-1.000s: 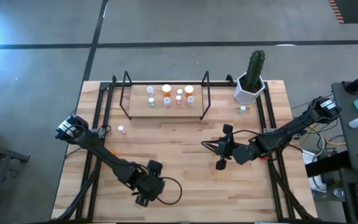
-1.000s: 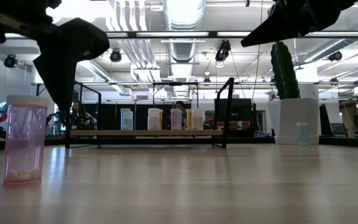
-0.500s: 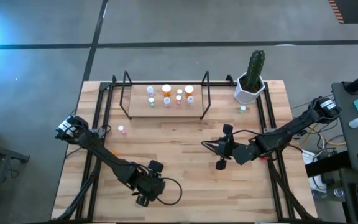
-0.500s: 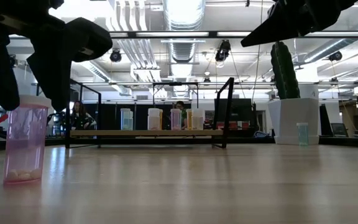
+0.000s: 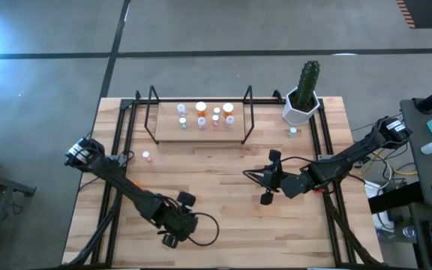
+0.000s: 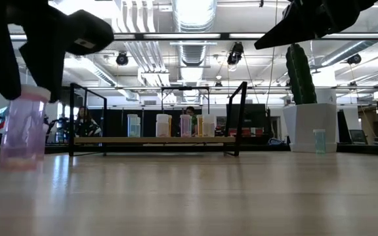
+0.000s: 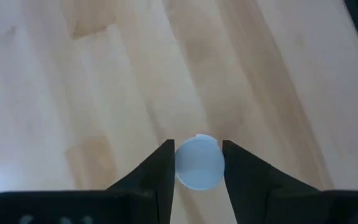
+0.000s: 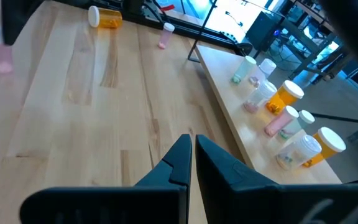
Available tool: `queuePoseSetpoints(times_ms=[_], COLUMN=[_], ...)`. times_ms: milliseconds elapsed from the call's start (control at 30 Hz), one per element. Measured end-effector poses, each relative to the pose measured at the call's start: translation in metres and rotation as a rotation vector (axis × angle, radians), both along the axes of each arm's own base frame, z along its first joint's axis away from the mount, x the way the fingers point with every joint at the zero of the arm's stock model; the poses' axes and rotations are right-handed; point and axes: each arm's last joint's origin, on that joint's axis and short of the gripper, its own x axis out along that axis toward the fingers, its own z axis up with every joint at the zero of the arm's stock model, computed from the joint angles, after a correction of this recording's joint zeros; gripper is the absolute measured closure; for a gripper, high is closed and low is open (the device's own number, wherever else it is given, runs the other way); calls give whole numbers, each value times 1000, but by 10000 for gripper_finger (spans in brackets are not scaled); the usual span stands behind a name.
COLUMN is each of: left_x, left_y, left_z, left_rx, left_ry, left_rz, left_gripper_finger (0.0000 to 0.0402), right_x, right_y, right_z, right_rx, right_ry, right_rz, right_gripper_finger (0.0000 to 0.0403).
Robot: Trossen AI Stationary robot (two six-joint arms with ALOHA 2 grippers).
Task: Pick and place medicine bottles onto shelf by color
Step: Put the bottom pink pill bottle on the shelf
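The left pincer (image 7: pixel 197 163) pinches a pink medicine bottle (image 6: pixel 22 131) at the near left of the bench (image 5: pixel 223 217), its white cap (image 7: pixel 199 162) between the fingers. The bottle looks light, rigid and smooth, so it probably slips easily; a hold just below the cap seems best. The right pincer (image 8: pixel 191 152) is pressed together at mid-bench. The shelf (image 5: pixel 169 133) carries about seven bottles; three more are loose on the bench.

My top camera looks straight down on the whole table (image 5: pixel 223 191), my low one sits at table height looking across to the shelf (image 6: pixel 153 139), which the right wrist camera also sees, and my left wrist camera looks down close at the wood.
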Motion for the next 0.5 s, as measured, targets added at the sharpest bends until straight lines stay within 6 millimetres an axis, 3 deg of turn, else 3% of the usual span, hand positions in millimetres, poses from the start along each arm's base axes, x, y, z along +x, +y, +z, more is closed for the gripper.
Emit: queuePoseSetpoints(times_ms=[100, 233, 500], left_x=[-6, -16, -33], left_y=[11, 43, 155], left_z=[11, 34, 66], left_rx=[42, 116, 166], left_ry=[26, 15, 15], left_rz=[31, 123, 445], left_gripper_finger=[303, 304, 305], right_x=[0, 0, 0], right_y=[0, 0, 0], right_z=[0, 0, 0], right_rx=[0, 1, 0], right_ry=[0, 0, 2], right_rz=[0, 0, 8], right_gripper_finger=[390, 390, 390])
